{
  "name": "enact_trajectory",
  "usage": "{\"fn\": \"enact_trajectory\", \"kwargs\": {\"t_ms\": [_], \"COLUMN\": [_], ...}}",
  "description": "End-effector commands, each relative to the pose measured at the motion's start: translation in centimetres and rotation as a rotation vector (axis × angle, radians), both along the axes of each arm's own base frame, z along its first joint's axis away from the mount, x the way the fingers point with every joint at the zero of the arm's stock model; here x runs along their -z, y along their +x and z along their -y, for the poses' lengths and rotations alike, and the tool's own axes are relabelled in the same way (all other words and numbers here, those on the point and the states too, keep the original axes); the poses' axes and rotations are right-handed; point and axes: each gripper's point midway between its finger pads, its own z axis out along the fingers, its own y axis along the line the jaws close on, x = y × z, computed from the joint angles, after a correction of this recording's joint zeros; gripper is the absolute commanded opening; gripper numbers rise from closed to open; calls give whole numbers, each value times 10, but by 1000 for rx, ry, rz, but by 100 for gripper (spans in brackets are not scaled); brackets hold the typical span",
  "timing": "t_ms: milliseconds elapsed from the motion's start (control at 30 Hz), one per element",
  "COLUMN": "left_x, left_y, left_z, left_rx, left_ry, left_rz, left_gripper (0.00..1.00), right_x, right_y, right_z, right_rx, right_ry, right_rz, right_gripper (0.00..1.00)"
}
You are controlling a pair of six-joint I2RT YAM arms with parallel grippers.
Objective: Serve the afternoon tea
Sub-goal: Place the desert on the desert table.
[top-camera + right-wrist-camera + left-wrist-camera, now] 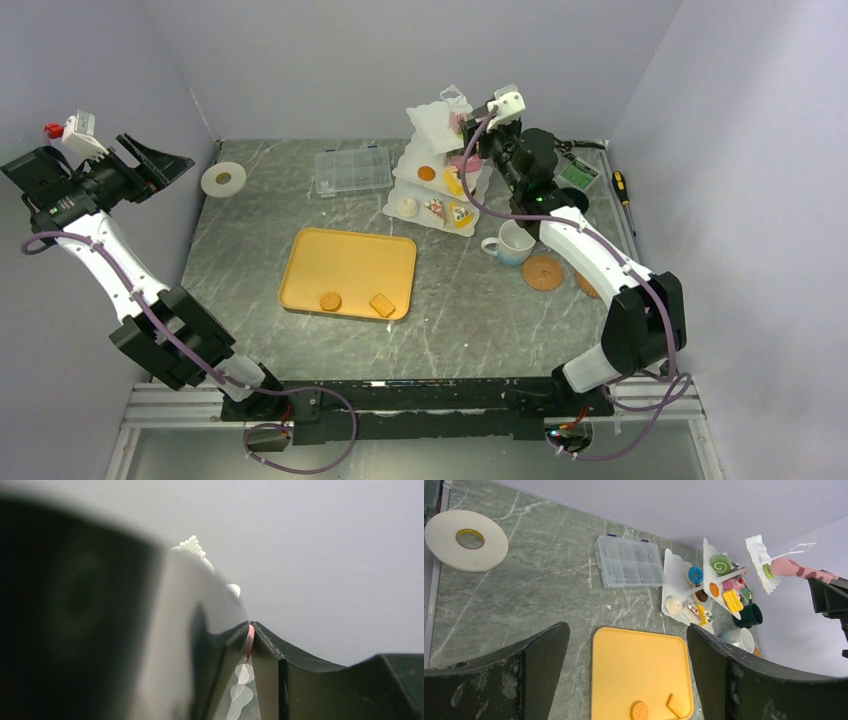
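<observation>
Grey-green marbled counter point(470, 330), orange-yellow tray point(345, 255), white stand point(672, 565), dark-green mug point(751, 616), green-swirled roll point(720, 564), blue donut point(695, 574), pink tongs point(796, 569).

There is one white three-tier scalloped stand point(428, 122), one yellow-orange rectangular tray point(345, 255), one clear plastic compartment box point(352, 170), one white tape roll point(223, 179) and one pair of pink plastic tongs point(796, 570). There are two mugs, one white mug point(512, 243) and one dark-green mug point(749, 615), two round cork coasters point(543, 272), and two tan toy biscuits on the tray, one round point(330, 300) and one oblong point(381, 304). The small colourful toy pastries point(695, 574) on the stand overlap too much for a sure count
</observation>
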Motion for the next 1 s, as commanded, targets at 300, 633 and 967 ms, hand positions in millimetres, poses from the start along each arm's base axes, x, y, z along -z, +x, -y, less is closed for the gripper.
{"fn": "enact_trajectory", "kwargs": {"t_ms": [300,633,967], "left_x": [-26,-21,-19], "left_y": [-6,-5,-7], "left_z": [7,6,6], "left_rx": [31,28,23], "left_ry": [47,38,40], "left_rz": [75,62,52], "left_gripper": [93,93,93], "right_x": [-56,-26,65], "right_y": [-63,-150,-215], "right_z": [-2,-81,-209], "right_rx": [-121,-358,-673], "right_ry": [88,39,-24], "right_rz": [121,48,-147], "right_gripper": [64,63,63]}}
